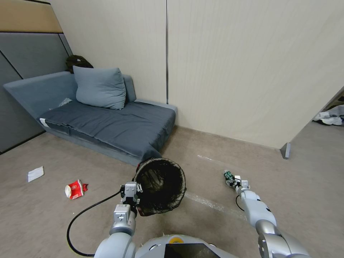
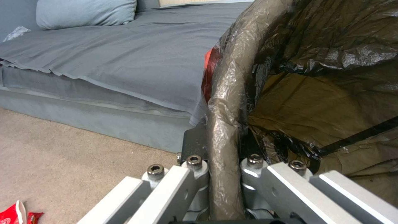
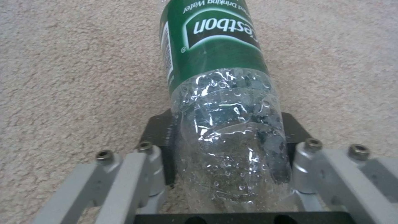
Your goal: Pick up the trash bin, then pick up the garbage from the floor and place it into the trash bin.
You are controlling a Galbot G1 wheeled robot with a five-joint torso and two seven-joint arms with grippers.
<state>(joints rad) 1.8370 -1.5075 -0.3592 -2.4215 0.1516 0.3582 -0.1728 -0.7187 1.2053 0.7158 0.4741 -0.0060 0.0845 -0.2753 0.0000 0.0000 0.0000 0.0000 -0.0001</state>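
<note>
The trash bin (image 1: pixel 182 178) is lined with a black bag and hangs tilted in front of me, its mouth facing up. My left gripper (image 1: pixel 137 199) is shut on the bin's bag-wrapped rim (image 2: pixel 226 93), one finger on each side. A clear bottle (image 1: pixel 228 176) with a green label lies against the carpet at my right. My right gripper (image 1: pixel 235 182) is closing on the bottle (image 3: pixel 226 102), its black pads (image 3: pixel 159 130) on both sides. More garbage lies on the floor to the left: a red-and-white snack packet (image 1: pixel 75 189) and a white paper slip (image 1: pixel 35 173).
A low grey sofa (image 1: pixel 118 125) with a blue pillow (image 1: pixel 99 87) stands just behind the bin, against the beige wall. A strip of clear tape (image 1: pixel 211 204) runs across the carpet. An opening in the wall at the far right leads to another room.
</note>
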